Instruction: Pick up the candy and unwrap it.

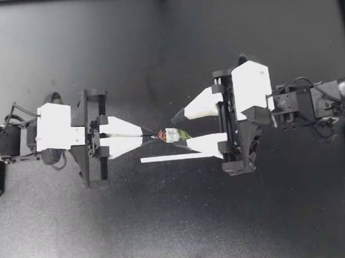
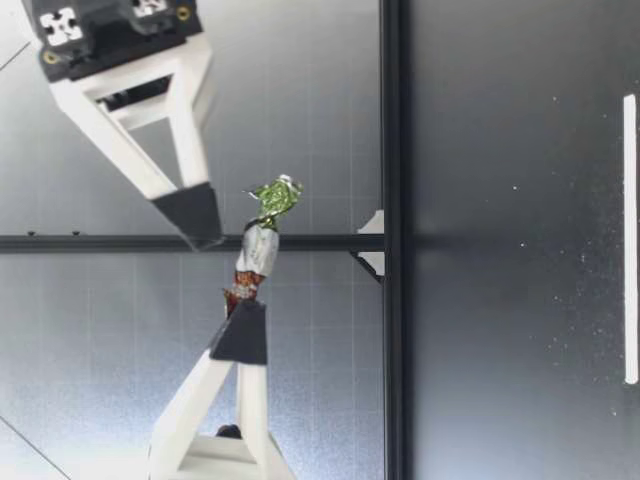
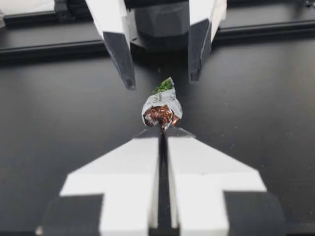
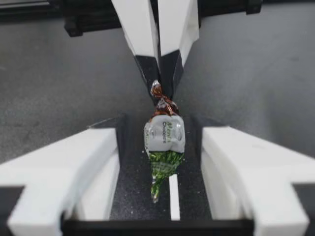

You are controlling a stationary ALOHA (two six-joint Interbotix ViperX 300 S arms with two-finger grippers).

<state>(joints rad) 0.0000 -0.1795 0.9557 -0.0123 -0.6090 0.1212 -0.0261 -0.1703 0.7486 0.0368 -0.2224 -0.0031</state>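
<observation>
Candy [image 1: 173,135] is held above the table [image 1: 169,226], near its centre. Left gripper [image 1: 150,134], at the candy's 9 o'clock, is clamped on the brown twisted end. Right gripper [image 1: 181,132], at 3 o'clock, is spread wide, with its fingers flanking the green end. White strip [image 1: 178,157] lies at 6 o'clock.

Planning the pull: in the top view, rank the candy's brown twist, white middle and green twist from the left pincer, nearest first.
1. The brown twist, pinched in the left pincer.
2. The white middle, just beyond its tips.
3. The green twist, farthest, between the open fingers of the right pincer.
</observation>
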